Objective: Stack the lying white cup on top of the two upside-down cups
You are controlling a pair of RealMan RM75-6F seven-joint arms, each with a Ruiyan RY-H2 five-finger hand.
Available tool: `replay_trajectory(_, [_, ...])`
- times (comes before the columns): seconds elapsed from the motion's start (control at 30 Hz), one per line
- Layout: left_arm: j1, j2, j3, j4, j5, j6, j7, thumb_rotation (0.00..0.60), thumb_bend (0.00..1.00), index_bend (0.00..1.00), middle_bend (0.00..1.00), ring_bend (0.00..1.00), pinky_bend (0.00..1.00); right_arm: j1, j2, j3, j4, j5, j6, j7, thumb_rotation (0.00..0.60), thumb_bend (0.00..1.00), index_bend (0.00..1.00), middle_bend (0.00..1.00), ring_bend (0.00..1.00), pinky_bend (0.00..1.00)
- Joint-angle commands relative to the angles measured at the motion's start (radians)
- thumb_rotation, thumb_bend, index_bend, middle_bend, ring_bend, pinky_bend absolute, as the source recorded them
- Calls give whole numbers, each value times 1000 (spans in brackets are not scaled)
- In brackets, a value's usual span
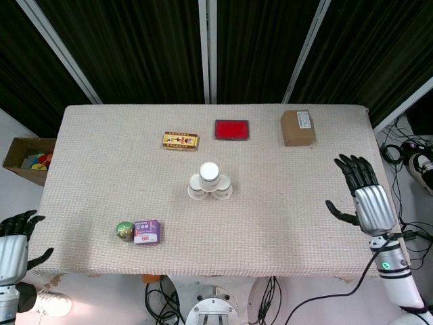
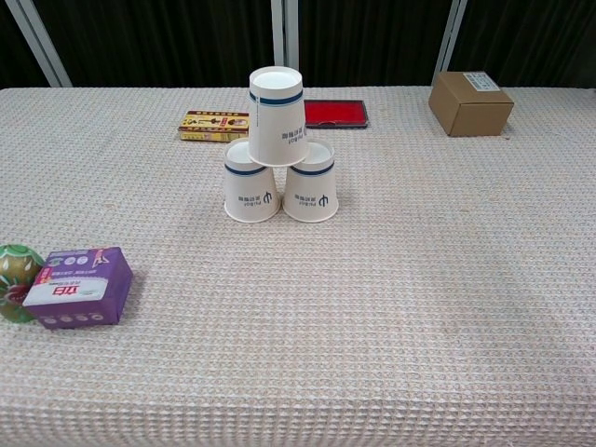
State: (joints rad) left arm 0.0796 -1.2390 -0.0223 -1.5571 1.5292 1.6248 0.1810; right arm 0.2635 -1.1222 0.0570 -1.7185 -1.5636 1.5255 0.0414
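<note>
Right hand (image 1: 364,195) hangs above the table just inside its right edge with its fingers spread and nothing in it; the left hand (image 1: 15,237) sits low at the near left corner, off the table, fingers loosely apart and empty as far as the head view shows. Neither shows in the chest view.

Working down in size from there: the table (image 2: 447,307), under its woven beige cloth, fills both views. At the far right sits a brown cardboard box (image 2: 470,103). A flat red case (image 2: 336,113) lies at the far middle, with a yellow patterned box (image 2: 214,125) just to its left. Near the front left corner is a small purple box (image 2: 79,287), touching a green ball (image 2: 13,282).

In the middle, the two upside-down cups (image 2: 282,191) stand side by side, touching. The white cup (image 2: 277,115) is on top of them, also upside down, resting across the seam between the pair and standing free of either hand. It leans very slightly but looks settled.

By my reading, the stacking is done and the hands are clear. Nothing more seems called for beyond keeping both arms well away, since a nudge to the lower cups could topple the top one.
</note>
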Motion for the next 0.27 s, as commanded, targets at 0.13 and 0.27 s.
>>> replay_trajectory(0.13, [-16,6,-4,-30,7,-10,35,600,54,288,206,195,198,-101,32,-85,28,-38,51,28,600,224,37,34,0,0])
replay_trajectory(0.27, [-20,8,-4,-43,5,-16,47,600,55,288,206,195,198,-105,38,-101,48,-49,21,82,600,227,36,32,0,0])
